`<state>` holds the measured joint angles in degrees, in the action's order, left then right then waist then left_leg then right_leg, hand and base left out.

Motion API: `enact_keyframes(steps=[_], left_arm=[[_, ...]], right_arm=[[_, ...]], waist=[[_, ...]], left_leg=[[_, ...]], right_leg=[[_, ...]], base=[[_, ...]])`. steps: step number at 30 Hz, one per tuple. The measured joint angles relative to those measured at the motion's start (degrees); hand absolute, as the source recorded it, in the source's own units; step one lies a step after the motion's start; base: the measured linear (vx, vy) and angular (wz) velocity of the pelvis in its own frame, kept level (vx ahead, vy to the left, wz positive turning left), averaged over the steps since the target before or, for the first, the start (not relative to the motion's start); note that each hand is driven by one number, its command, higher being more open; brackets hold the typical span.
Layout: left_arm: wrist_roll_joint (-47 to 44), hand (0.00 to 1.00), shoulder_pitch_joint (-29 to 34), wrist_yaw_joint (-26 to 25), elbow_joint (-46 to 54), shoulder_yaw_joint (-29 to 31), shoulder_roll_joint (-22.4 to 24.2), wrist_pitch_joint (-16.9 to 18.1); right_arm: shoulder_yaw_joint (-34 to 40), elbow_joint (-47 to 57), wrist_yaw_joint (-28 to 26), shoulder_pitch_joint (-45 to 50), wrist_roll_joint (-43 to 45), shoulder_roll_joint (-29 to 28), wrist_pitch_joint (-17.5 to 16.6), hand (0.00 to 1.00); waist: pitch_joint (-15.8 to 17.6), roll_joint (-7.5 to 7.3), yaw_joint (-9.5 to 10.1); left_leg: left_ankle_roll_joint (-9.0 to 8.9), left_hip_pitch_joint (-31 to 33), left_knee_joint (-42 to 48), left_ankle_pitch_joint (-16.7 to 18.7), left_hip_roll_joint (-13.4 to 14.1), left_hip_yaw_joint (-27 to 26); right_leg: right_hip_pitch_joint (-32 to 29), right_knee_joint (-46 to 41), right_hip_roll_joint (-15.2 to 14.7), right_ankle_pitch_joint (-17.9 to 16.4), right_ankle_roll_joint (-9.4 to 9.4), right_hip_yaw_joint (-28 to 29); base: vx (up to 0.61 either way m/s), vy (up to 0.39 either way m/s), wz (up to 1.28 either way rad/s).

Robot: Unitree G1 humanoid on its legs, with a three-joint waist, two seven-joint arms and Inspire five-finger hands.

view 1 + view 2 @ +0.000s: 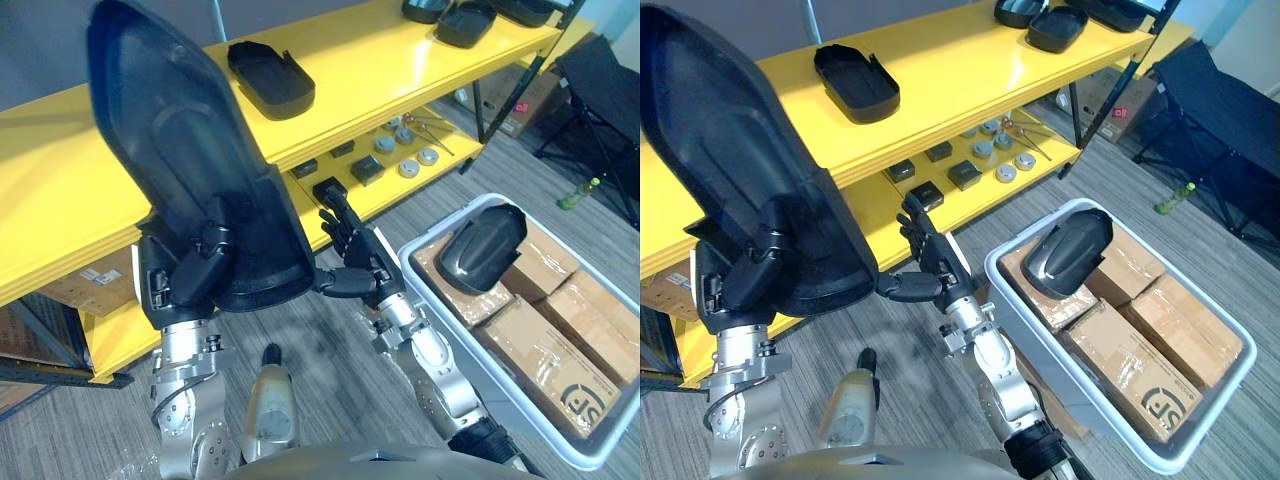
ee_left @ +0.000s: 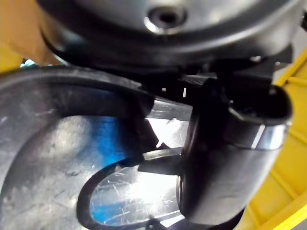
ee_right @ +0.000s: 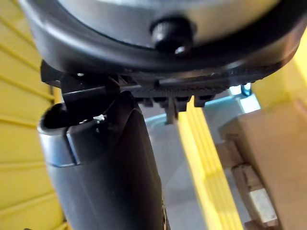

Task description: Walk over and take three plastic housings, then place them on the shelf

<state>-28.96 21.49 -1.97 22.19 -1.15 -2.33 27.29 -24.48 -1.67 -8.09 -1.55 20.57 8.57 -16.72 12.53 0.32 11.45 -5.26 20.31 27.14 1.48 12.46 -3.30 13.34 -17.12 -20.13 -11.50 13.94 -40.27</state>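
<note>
My left hand (image 1: pixel 190 272) is shut on the lower end of a large black plastic housing (image 1: pixel 170 150), which it holds upright in front of the yellow shelf (image 1: pixel 400 50). In the left wrist view its thumb (image 2: pixel 225 158) presses the housing's glossy inner face (image 2: pixel 57 143). Just right of the housing's lower edge, my right hand (image 1: pixel 355 255) is open with straight fingers, its thumb reaching toward that edge. A second housing (image 1: pixel 270 78) lies on the shelf top, with more housings (image 1: pixel 465 20) at its far right end. Another housing (image 1: pixel 480 248) rests in the white bin.
The white bin (image 1: pixel 445 222) of cardboard boxes (image 1: pixel 545 350) stands on the floor at the right. Small parts (image 1: pixel 390 155) lie on the lower shelf board. A black folding chair (image 1: pixel 600 90) and a green bottle (image 1: pixel 578 193) are at the far right.
</note>
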Motion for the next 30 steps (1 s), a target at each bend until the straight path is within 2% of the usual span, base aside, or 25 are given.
enact_keyframes(steps=[2, 3, 4, 5, 6, 7, 8, 9, 10, 11, 12, 14, 15, 16, 17, 18, 20, 21, 22, 24, 25, 26, 27, 28, 30], left_arm=[[0.0, 0.00, 0.0, 0.4, 1.4, 2.4, 0.0, 0.0], [0.0, 0.00, 0.0, 0.7, 1.8, 3.1, -0.1, 0.0], [0.0, 0.00, 0.0, 1.2, 2.6, 4.4, -0.8, 0.0], [0.1, 0.00, -0.2, 1.9, 2.8, 5.0, -0.7, 0.0], [0.1, 0.00, -0.2, 1.9, 2.7, 5.0, -0.6, 0.0], [0.4, 0.00, -0.3, 1.9, 2.8, 5.3, -0.6, 0.0], [1.3, 0.00, -0.6, 1.4, 2.8, 6.1, -1.1, 0.0], [3.5, 0.00, -1.7, -0.4, 2.8, 6.6, -1.7, 0.0], [4.9, 0.00, -2.6, -2.6, 2.7, 6.9, -2.3, 0.0], [5.4, 0.00, -3.3, -4.1, 2.7, 7.3, -2.2, 0.0], [5.8, 0.00, -3.5, -4.5, 2.7, 7.7, -2.1, 0.0], [9.0, 0.00, -5.6, -6.4, 2.3, 7.8, -2.9, 0.0], [9.7, 0.00, -6.7, -6.4, 1.8, 7.5, -3.0, 0.0], [10.4, 0.00, -9.4, -6.2, 0.1, 6.2, -3.3, 0.2], [10.4, 0.00, -10.7, -6.0, -1.1, 5.4, -3.5, 0.3], [10.4, 0.00, -12.2, -5.9, -3.7, 4.3, -3.4, 0.2], [11.3, 0.00, -12.1, -6.4, -5.3, 3.9, -3.5, -0.4], [11.6, 0.00, -12.0, -6.5, -5.9, 3.9, -2.9, -0.3], [11.6, 0.00, -11.9, -7.1, -5.9, 3.5, -2.0, -1.0], [11.7, 0.00, -12.3, -6.8, -5.9, 3.2, -2.0, -1.7], [11.7, 0.00, -12.7, -5.9, -5.9, 3.3, -2.0, -2.6], [11.7, 0.00, -12.8, -5.5, -6.0, 3.2, -2.1, -2.8], [11.9, 0.00, -13.0, -4.8, -6.2, 3.2, -2.1, -3.3], [13.2, 0.00, -13.3, -4.5, -6.2, 3.1, -2.2, -4.1], [14.6, 0.00, -13.4, -4.0, -6.1, 2.2, -2.4, -4.7]], right_arm=[[-0.3, 0.0, 0.1, -1.4, -0.8, -0.8, -1.2, 1.00], [-0.2, 0.0, 0.1, -1.7, -1.8, -1.2, -1.5, 1.00], [0.0, 0.0, 0.2, -1.7, -2.2, -2.4, -1.7, 1.00], [0.4, 0.0, 0.4, -1.2, -2.2, -2.5, -2.2, 1.00], [0.5, 0.0, 0.5, -1.0, -2.2, -2.5, -2.3, 1.00], [0.7, 0.0, 0.9, -0.7, -2.2, -2.3, -2.8, 1.00], [0.9, 0.0, 0.9, -0.9, -2.2, -2.5, -3.1, 1.00], [1.5, 0.0, 0.9, -1.2, -2.2, -2.8, -4.1, 1.00], [2.4, 0.0, 0.9, -1.5, -2.2, -3.5, -5.2, 1.00], [3.3, 0.1, 0.5, -1.9, -2.1, -3.9, -6.8, 1.00], [3.6, 0.2, 0.4, -2.6, -2.1, -3.9, -7.6, 1.00], [6.5, 3.2, 0.4, -6.6, -2.0, -2.8, -9.5, 1.00], [7.7, 5.2, 0.7, -7.1, -2.0, -2.3, -10.0, 1.00], [10.3, 9.5, 1.4, -7.5, -1.8, -1.3, -11.2, 1.00], [11.7, 11.5, 1.9, -7.5, -1.8, -0.9, -11.8, 1.00], [14.2, 13.7, 2.4, -7.9, -1.6, -0.2, -12.4, 1.00], [16.6, 14.0, 1.6, -8.4, 1.2, 0.7, -12.8, 1.00], [18.0, 13.9, 0.7, -8.3, 3.6, 1.2, -12.9, 1.00], [19.5, 13.8, -0.5, -8.2, 6.1, 2.7, -12.9, 1.00], [21.3, 13.8, -1.7, -8.3, 8.5, 3.5, -12.9, 1.00], [23.2, 13.8, -1.9, -8.2, 9.6, 3.7, -12.7, 1.00], [23.7, 13.7, -1.9, -8.2, 9.5, 3.5, -12.3, 1.00], [24.5, 13.7, -1.6, -8.1, 9.0, 3.3, -11.9, 1.00], [25.2, 13.7, -1.3, -8.1, 9.0, 3.1, -11.0, 1.00], [26.1, 13.7, -1.4, -7.1, 9.1, 3.3, -10.3, 1.00]], waist=[[-0.2, -0.01, 1.19], [-0.3, -0.30, 1.39], [-0.9, -1.63, 1.96], [-1.4, -1.69, 2.02], [-1.6, -1.48, 1.94], [-2.6, -1.58, 1.19], [-3.0, -1.88, 0.78], [-3.0, -1.82, 0.20], [-3.0, -1.83, -0.84], [-2.8, -1.42, -1.16], [-2.8, -1.31, -1.37], [-3.0, 0.28, -3.00], [-3.2, 0.50, -3.63], [-3.4, 0.74, -5.32], [-3.3, 0.79, -6.03], [-3.5, 0.45, -7.10], [-4.7, -1.55, -7.47], [-5.9, -1.77, -7.72], [-6.8, 0.27, -7.30], [-7.3, 1.40, -7.60], [-7.1, 1.64, -7.93], [-7.1, 1.60, -8.36], [-6.9, 1.35, -9.15], [-6.7, 1.13, -9.89], [-6.9, 2.33, -10.08]], left_leg=[[0.81, 2.6, 7.6, 5.5, -0.1, 0.5], [1.08, 3.4, 9.2, 6.8, -0.5, 0.5], [1.86, 4.2, 11.8, 9.3, -2.3, 0.3], [2.69, 4.1, 13.3, 12.4, -4.4, 0.3], [2.99, 4.1, 13.5, 12.8, -4.8, 0.4], [4.19, 3.7, 12.4, 13.5, -7.0, 0.9], [5.14, 2.6, 10.5, 13.6, -8.2, 0.9], [6.19, 1.3, 8.8, 13.5, -9.0, 2.2], [7.76, -1.6, 5.7, 13.0, -10.1, 3.3], [7.86, -5.8, 1.9, 12.0, -11.2, 3.5], [8.02, -8.0, 0.1, 11.8, -11.6, 3.5], [7.87, -13.2, -5.2, 11.3, -12.5, 6.4], [7.77, -13.7, -5.7, 11.2, -12.8, 8.2], [7.43, -14.2, -6.6, 10.9, -14.0, 12.3], [7.33, -14.8, -6.9, 10.9, -14.8, 14.2], [6.73, -17.0, -7.9, 11.3, -16.3, 17.4], [4.24, -20.0, -7.7, 12.7, -18.3, 18.7], [1.64, -19.8, -5.5, 14.7, -18.5, 18.8], [0.22, -18.6, -3.9, 15.1, -15.6, 17.3], [-0.16, -17.6, -3.1, 15.1, -13.1, 12.3], [-1.01, -15.5, -0.8, 15.9, -11.1, 6.3], [-0.31, -14.7, -0.8, 16.6, -9.7, 3.1], [0.25, -13.7, -2.2, 16.9, -6.8, -2.8], [1.03, -13.8, -6.3, 15.5, -4.4, -7.4], [2.42, -15.2, -14.9, 5.2, -1.5, -10.1]], right_leg=[[1.1, -0.3, -0.8, -0.9, 0.25, 0.3], [1.3, 0.0, -1.1, -1.0, 0.06, 0.6], [2.2, 2.0, -1.9, -1.2, -0.81, 0.9], [3.1, 1.0, -2.3, 1.3, -9.84, 1.9], [2.5, -0.5, -2.8, 2.5, -11.41, 2.8], [-1.4, -6.9, -5.0, 8.7, -15.79, 7.6], [-4.1, -11.0, -5.7, 12.5, -15.61, 12.7], [-7.5, -17.8, -4.5, 10.8, -13.06, 17.1], [-11.1, -25.9, -2.6, 6.4, -12.27, 19.6], [-13.6, -29.6, -0.8, 2.9, -12.43, 19.5], [-14.7, -29.9, 0.2, 1.6, -12.63, 19.2], [-20.7, -23.2, 6.9, -2.5, -12.80, 20.4], [-22.1, -19.8, 9.2, -2.7, -12.53, 22.6], [-24.6, -13.7, 12.9, -2.2, -11.66, 29.7], [-25.3, -11.5, 14.1, -1.7, -10.83, 33.2], [-26.4, -8.4, 14.8, -0.3, -8.66, 37.7], [-25.9, 0.1, 13.9, 8.5, -9.40, 37.9], [-25.3, 1.3, 13.0, 11.3, -10.39, 34.9], [-23.3, 3.4, 14.3, 11.6, -10.93, 32.4], [-20.9, 6.3, 14.9, 11.1, -11.80, 29.1], [-19.1, 7.6, 14.8, 10.8, -12.37, 27.4], [-18.7, 7.6, 14.5, 10.6, -12.66, 26.4], [-17.7, 7.6, 13.6, 10.4, -12.93, 24.6], [-16.6, 7.6, 12.5, 10.2, -13.07, 22.6], [-15.7, 7.2, 12.2, 9.8, -12.47, 21.2]], base=[[0.09, 0.222, 0.04], [0.13, 0.267, 0.17], [0.25, 0.288, 0.34], [0.22, 0.236, 0.39], [0.30, 0.287, 0.60], [0.32, 0.334, 0.53], [0.49, 0.408, 0.65], [0.42, 0.275, 0.58], [0.51, 0.244, 0.58], [0.43, 0.211, 0.42], [0.51, 0.233, 0.30], [0.39, 0.121, 0.64], [0.37, 0.041, 1.45], [0.30, -0.010, 1.55], [0.39, -0.069, 2.02], [0.42, -0.147, 1.74], [0.50, -0.262, 1.36], [0.40, -0.240, 1.05], [0.30, -0.170, 1.04], [0.32, -0.157, 0.90], [0.32, -0.146, 0.92], [0.24, -0.089, 1.04], [0.15, -0.023, 0.96], [0.16, 0.017, 1.06], [0.10, 0.088, 0.46]])
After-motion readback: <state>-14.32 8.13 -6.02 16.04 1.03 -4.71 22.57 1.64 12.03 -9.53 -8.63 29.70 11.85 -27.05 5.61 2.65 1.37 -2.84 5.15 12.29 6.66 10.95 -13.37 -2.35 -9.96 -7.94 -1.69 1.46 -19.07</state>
